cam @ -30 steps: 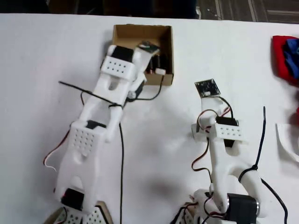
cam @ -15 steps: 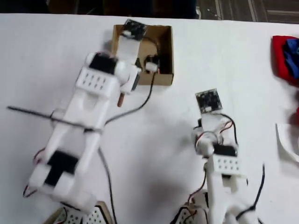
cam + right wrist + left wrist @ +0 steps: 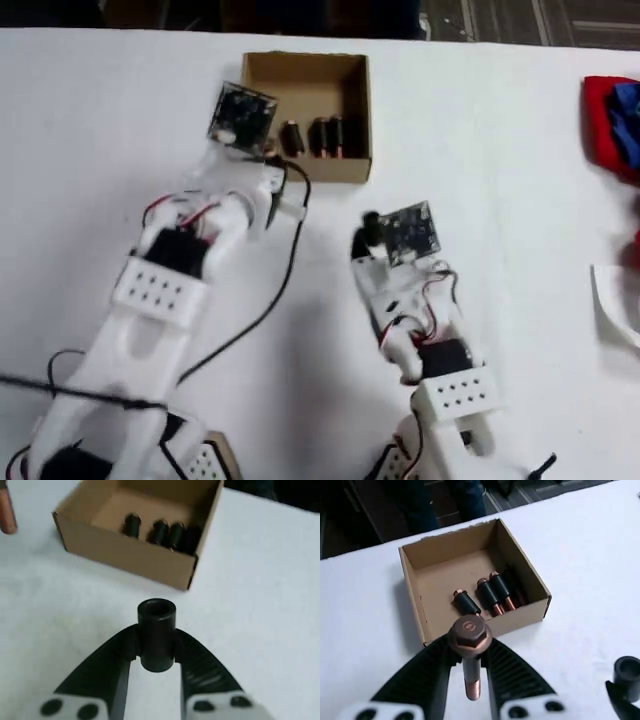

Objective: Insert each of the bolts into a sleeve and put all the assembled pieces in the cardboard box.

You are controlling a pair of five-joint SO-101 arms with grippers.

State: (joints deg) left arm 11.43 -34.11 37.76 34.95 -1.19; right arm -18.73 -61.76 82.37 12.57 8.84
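Your left gripper is clamping a copper bolt beside the cardboard box, where four assembled pieces are lying. Your right gripper is pinching a black sleeve. Insertion is pending, and it calls for lining up the bolt tip with the sleeve's bore.

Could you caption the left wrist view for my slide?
Left gripper holding a copper bolt near the cardboard box of assembled pieces.
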